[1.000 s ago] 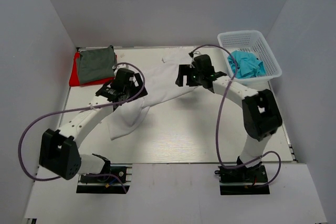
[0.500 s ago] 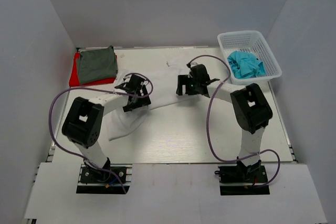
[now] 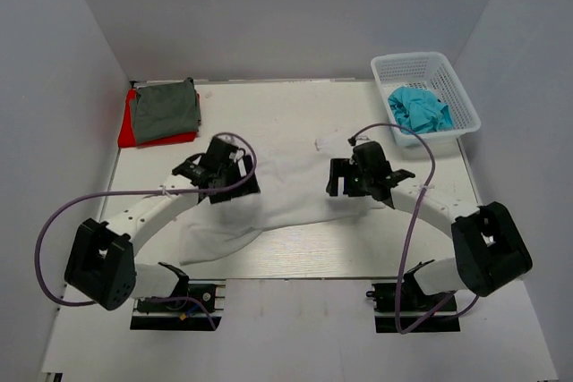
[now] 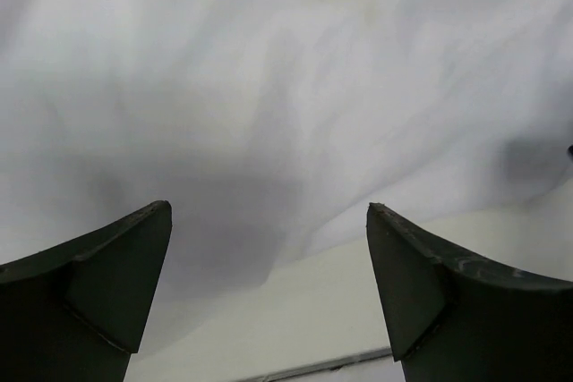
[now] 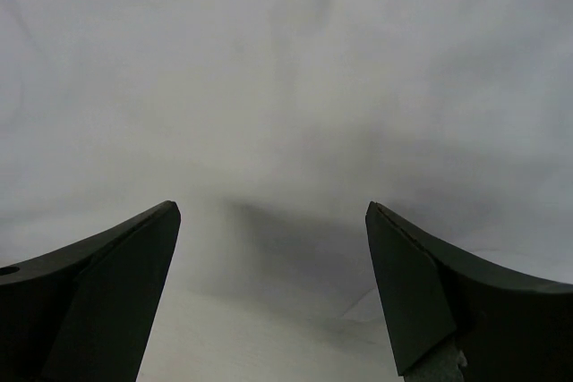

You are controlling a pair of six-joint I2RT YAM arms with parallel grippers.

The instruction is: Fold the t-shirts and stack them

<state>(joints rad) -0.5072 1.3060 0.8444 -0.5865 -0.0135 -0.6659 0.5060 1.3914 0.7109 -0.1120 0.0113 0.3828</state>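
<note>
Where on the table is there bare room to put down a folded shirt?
Bare: the far strip of the table between the grey-green shirt and the basket, and the near strip in front of the white shirt. Crowded: the middle, covered by the white shirt.

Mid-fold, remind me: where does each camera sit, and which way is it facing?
Top external: above and behind the bases, looking down on the table; shows left arm, right arm, white shirt, basket.
Left wrist: on the left arm, facing down at the white shirt's edge; its open left gripper frames the view.
Right wrist: on the right arm, facing down at the shirt; open right gripper shows.
Shared: all three see the white shirt.
</note>
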